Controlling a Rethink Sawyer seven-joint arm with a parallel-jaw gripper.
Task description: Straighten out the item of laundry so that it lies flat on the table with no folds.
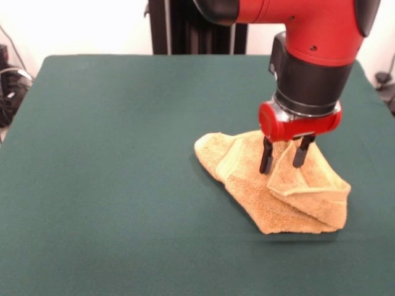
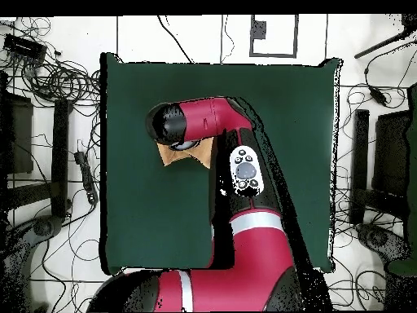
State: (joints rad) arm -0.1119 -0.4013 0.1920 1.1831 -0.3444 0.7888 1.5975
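The orange-tan towel (image 1: 290,209) lies crumpled on the right part of the dark green table (image 1: 111,154), with several folds and one corner doubled over at its near right. My gripper (image 1: 284,155) hangs straight down over the towel's middle. Its two black fingers (image 1: 266,157) stand apart, open, on either side of a raised fold, with their tips at the cloth. In the overhead view only a small tan patch of the towel (image 2: 175,156) shows beside the arm's head on the table (image 2: 147,220). The gripper itself is hidden under the arm there.
The robot's black pedestal (image 1: 185,24) stands behind the table's far edge. Cables and dark equipment (image 2: 49,98) lie on the floor around the table. The towel's near right corner lies well in from the table's right side.
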